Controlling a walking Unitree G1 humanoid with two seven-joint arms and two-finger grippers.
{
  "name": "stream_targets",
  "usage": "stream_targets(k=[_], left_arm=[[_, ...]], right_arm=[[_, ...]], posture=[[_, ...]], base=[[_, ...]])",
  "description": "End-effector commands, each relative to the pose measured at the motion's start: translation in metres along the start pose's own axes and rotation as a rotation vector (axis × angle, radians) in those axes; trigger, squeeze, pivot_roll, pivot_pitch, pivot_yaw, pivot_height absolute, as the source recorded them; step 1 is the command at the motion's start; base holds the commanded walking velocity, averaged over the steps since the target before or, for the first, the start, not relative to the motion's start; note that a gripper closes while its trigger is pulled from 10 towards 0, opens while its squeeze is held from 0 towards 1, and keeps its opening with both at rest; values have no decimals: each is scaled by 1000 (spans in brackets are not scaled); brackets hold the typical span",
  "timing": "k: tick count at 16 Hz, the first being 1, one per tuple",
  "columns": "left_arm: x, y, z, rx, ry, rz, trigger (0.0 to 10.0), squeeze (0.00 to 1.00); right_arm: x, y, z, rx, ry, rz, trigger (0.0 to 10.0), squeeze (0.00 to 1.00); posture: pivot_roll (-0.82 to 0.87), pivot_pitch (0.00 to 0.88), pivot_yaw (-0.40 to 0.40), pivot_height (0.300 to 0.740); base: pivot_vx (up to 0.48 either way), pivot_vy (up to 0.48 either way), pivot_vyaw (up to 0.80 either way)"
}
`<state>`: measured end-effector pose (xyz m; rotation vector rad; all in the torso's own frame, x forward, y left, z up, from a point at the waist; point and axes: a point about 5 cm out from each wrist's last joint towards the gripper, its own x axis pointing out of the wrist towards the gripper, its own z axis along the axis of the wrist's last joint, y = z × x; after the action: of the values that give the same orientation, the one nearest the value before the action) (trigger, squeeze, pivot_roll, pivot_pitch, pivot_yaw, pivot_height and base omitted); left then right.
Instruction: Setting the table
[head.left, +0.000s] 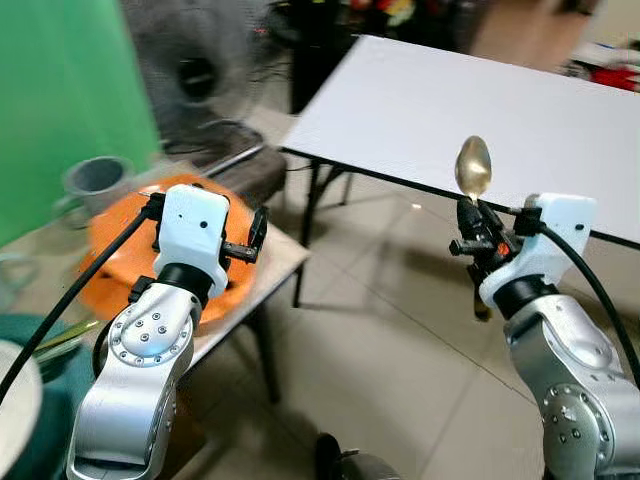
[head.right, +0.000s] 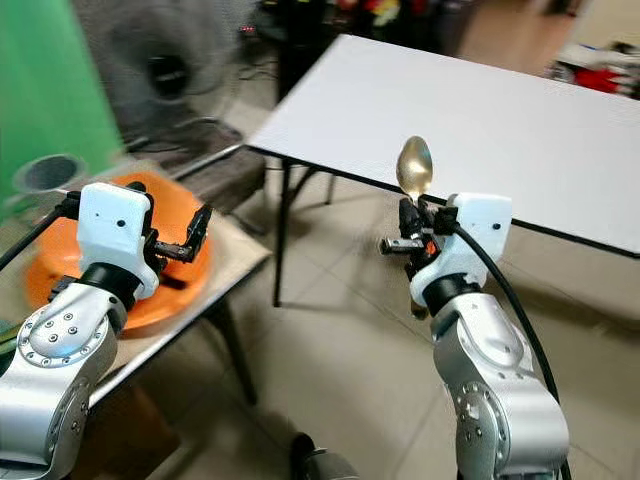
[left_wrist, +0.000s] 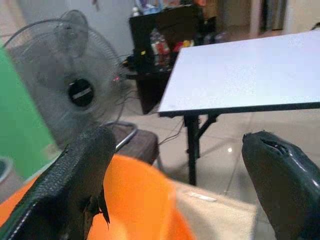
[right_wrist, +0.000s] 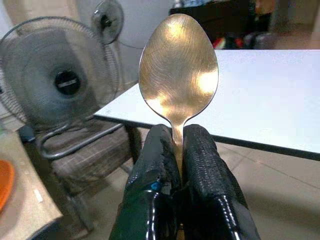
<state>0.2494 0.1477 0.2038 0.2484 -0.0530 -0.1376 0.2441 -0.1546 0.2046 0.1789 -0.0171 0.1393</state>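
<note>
A gold spoon (head.left: 473, 167) stands bowl-up in my right gripper (head.left: 472, 222), which is shut on its handle; the right wrist view shows the spoon (right_wrist: 178, 70) pinched between the fingers (right_wrist: 207, 165). It hovers over the floor just short of the near edge of the white table (head.left: 470, 110). My left gripper (head.left: 258, 235) is open above an orange plate (head.left: 120, 225) on a small side table (head.left: 285, 255); its fingers (left_wrist: 82, 165) are wide apart with nothing between them.
A grey mug (head.left: 95, 185) sits behind the orange plate. A floor fan (head.left: 195, 70) and a chair (head.left: 250, 165) stand between the two tables. A green screen (head.left: 60, 90) is at the left. Tiled floor (head.left: 370, 330) lies ahead.
</note>
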Motion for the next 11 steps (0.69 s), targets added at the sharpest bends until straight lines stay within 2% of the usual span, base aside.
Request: stream_targets(k=[1,7,8,11], left_arm=[[-2,1,4,7,-17,7,10000,0],[-2,2,1,-47,-14,29,10000,0],[-3,3,0,-57,-11,37,10000,0],[-3,1,0,-61,-9,35,10000,0]], right_arm=[[1,-3,-1,13,14,-11,10000,0],[3,2,-5,-20,62,-10,10000,0],[5,3,-6,-32,71,-8,10000,0],[9,1,-9,-39,93,-13,10000,0]], posture=[[-41,72,-39,740],[-53,76,-42,740],[-55,76,-44,740],[-52,75,-53,740]], base=[[0,0,-694],[0,0,-700],[0,0,0],[283,0,0]])
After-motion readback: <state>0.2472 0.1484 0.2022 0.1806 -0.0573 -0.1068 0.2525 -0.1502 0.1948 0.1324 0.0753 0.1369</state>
